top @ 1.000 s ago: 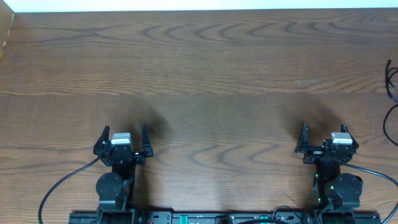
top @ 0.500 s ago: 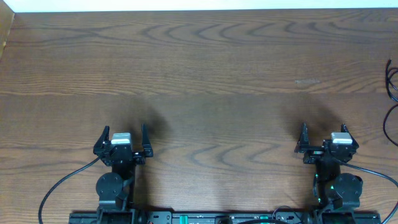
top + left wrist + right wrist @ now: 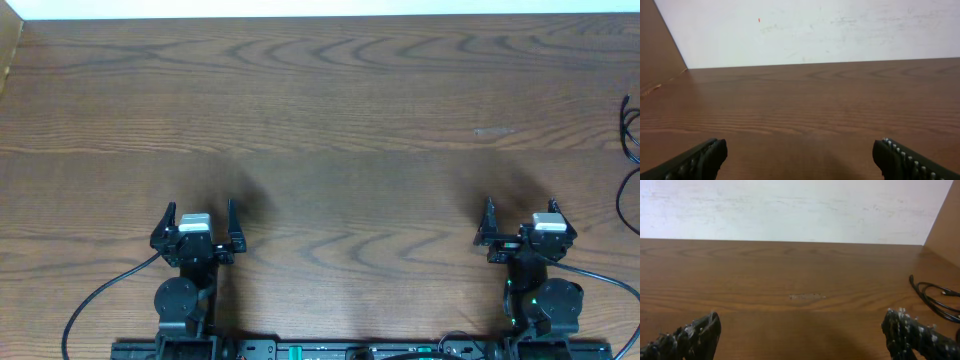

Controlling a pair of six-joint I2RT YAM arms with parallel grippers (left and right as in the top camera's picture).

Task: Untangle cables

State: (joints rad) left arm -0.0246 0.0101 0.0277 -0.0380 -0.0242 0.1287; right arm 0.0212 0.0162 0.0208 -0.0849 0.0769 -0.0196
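Observation:
A thin black cable point(image 3: 630, 135) lies in loops at the far right edge of the wooden table point(image 3: 330, 120), mostly cut off in the overhead view. It also shows in the right wrist view point(image 3: 935, 297) as black loops with a small plug end. No white cable is in view. My left gripper point(image 3: 197, 215) is open and empty near the front left, jaws wide in the left wrist view point(image 3: 800, 155). My right gripper point(image 3: 521, 213) is open and empty near the front right, left of and nearer than the cable; its jaws are wide in the right wrist view point(image 3: 802, 330).
A white wall point(image 3: 815, 30) runs along the table's far edge. A wooden side panel point(image 3: 660, 55) stands at the left edge and another point(image 3: 945, 225) at the right. A pale scuff point(image 3: 493, 131) marks the wood. Thick black arm cables point(image 3: 95, 300) trail at the front.

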